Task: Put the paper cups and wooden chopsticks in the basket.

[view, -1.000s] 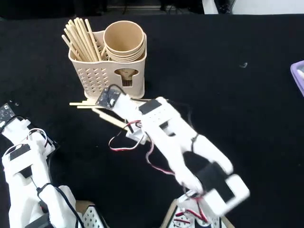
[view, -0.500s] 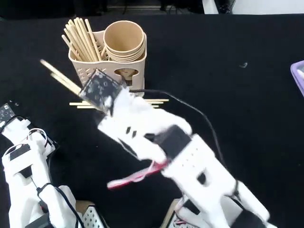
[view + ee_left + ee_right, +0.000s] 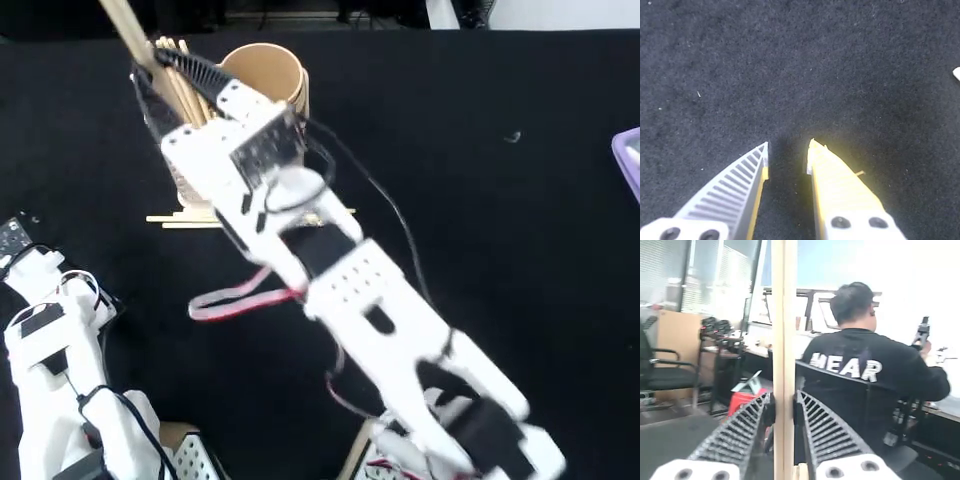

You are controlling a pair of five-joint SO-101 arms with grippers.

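A beige slotted basket (image 3: 186, 188) stands at the back left of the black table, largely behind my right arm. Stacked paper cups (image 3: 268, 72) sit in it, beside a bundle of wooden chopsticks (image 3: 186, 72). My right gripper (image 3: 165, 78) hovers over the basket's chopstick side, shut on two wooden chopsticks (image 3: 124, 24) that point up and away. The right wrist view has those chopsticks (image 3: 784, 330) upright between the fingers of the gripper (image 3: 783, 401). More chopsticks (image 3: 178, 219) lie flat on the table in front of the basket. My left gripper (image 3: 787, 148) is open over bare black cloth.
The left arm (image 3: 48, 345) rests at the table's near left corner. A purple object (image 3: 628, 155) pokes in at the right edge. A small speck (image 3: 512, 137) lies on the cloth at the back right.
My right arm has lifted two chopsticks off the table and swung them up and back, from in front of the basket to above its chopstick side. The left arm has kept still.
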